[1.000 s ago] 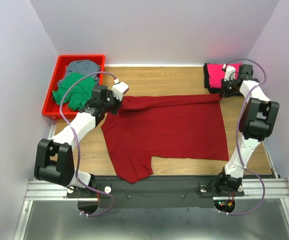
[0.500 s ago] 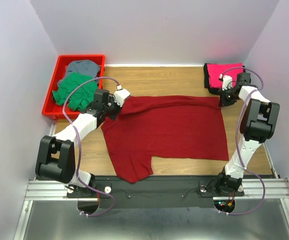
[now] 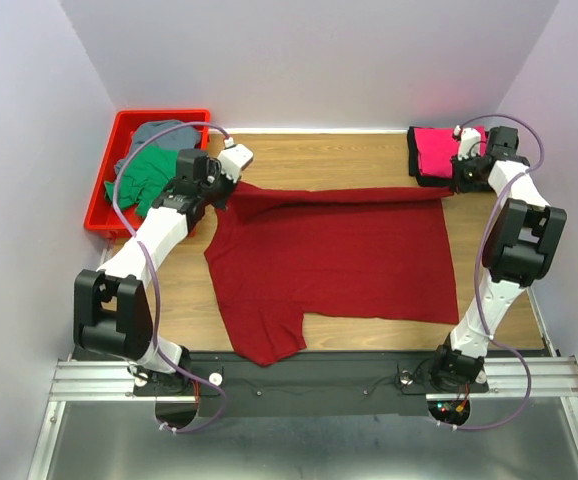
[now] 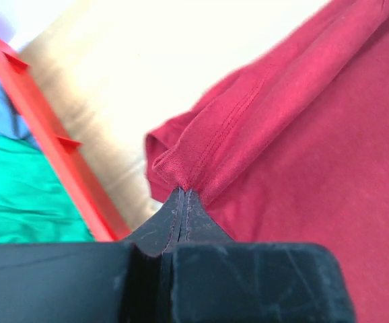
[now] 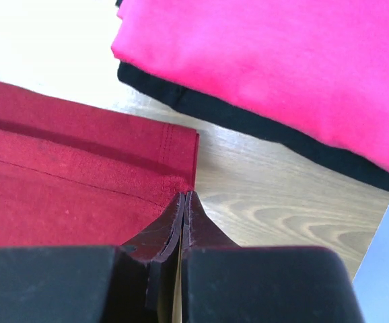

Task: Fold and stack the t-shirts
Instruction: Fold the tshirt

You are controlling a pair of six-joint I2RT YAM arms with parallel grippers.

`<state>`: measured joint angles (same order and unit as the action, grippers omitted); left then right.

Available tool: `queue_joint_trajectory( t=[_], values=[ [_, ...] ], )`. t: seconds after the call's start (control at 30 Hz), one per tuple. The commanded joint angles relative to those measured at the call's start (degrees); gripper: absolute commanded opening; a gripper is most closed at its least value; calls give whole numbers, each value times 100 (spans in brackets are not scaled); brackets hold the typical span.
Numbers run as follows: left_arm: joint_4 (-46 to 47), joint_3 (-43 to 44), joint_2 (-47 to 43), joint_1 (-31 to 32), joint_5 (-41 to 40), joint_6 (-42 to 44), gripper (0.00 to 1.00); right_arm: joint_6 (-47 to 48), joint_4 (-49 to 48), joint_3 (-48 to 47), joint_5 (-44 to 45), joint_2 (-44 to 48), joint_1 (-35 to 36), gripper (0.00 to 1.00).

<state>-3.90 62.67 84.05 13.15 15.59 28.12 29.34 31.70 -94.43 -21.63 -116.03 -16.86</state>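
The left gripper is pinching shut on a hemmed corner of the dark red t-shirt, and the left arm is reaching far up the table beside the red tray, where the green t-shirt and grey t-shirt are lying. The right gripper is clamping the opposite far corner, with the right arm stretching to the far right, next to the bright pink t-shirt folded on the black t-shirt. The red shirt's far edge is stretching between both grippers while the rest is lying spread out.
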Motion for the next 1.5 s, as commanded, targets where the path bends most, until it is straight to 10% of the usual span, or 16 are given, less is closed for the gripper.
queue_joint_trajectory(
  t=[0.0, 0.47, 0.6, 0.8, 1.47],
  values=[
    [74, 333, 6, -128, -13, 220, 0, 10, -103, 30, -148, 335, -80, 1],
    [-408, -150, 190, -190, 172, 931, 0, 564, -94, 1050, 17, 555, -80, 2],
    [-839, -107, 331, -190, 338, 1204, 18, 686, -15, 1076, 202, 520, -80, 42],
    [-2043, 60, -160, -190, 1182, 2144, 51, 599, 160, 760, 107, 739, -80, 62],
    [-1868, 2213, 2203, -128, 1385, 932, 55, 300, 758, 162, -509, -113, 306, 42]
  ],
)
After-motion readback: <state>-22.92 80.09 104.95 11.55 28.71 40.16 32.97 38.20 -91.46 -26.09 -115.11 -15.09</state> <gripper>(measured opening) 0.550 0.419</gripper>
